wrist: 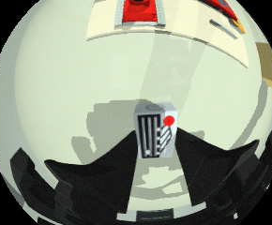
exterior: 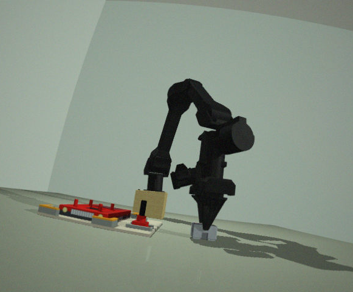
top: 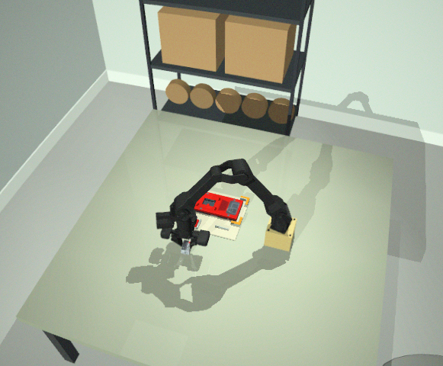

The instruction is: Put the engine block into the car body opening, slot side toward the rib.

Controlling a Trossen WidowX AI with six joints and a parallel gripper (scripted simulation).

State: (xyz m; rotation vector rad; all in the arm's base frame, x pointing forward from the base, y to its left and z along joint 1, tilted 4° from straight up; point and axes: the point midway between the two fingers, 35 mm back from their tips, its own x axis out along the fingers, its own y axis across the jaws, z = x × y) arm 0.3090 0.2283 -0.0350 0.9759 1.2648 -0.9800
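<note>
Top view, and here we are on the pale tabletop (top: pixel 292 299) (exterior: pixel 76 257) (wrist: pixel 56 70), where the gripper (top: pixel 185 242) (exterior: pixel 205 227) (wrist: pixel 155 133) points down, left of the middle and closer to the left edge than to the right one. And look at the jaws: partly open, one finger on each flank of the grey engine block (top: pixel 184 247) (exterior: pixel 212 233) (wrist: pixel 147 136), clamped on it! The wrist view gives us the close-up: black fingers meeting both sides, the striped top and its red dot showing between them. Down at table level, the exterior view has the fingertips low at the block, which sits upright at the tabletop; whether a sliver of air lies under it, I cannot tell. Over to the red car body (top: pixel 221 204) (exterior: pixel 107 212) (wrist: pixel 222 7), lying on its cream board (top: pixel 227 232) (exterior: pixel 132 230) (wrist: pixel 113 28) around the middle of the tabletop, between the block and the far edge. The block is outside it, off the board altogether! A small red part (exterior: pixel 141 221) (wrist: pixel 141 14) with a black upright stands on that board, and the arm's wooden base (top: pixel 278 241) (exterior: pixel 151 204) (wrist: pixel 269 66) is on the right-edge side of it.
</note>
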